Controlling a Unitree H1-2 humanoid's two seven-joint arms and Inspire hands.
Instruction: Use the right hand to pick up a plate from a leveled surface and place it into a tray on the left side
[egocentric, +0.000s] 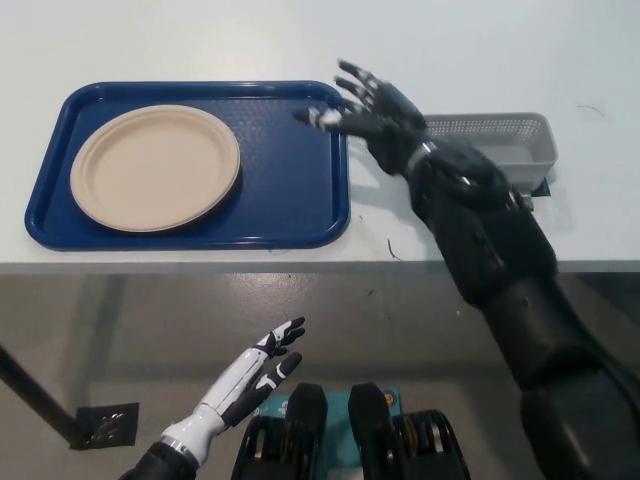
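One plate in tray (left part), well apart from right hand fingers, spread, empty.

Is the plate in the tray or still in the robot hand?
In the tray. The plate lies flat inside the blue tray, and the black robot hand is open, apart from it.

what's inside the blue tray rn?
One round beige plate lies flat in the left part of the blue plastic tray; the rest is bare. The open black right hand hangs over its right rim. Anything under the plate is hidden.
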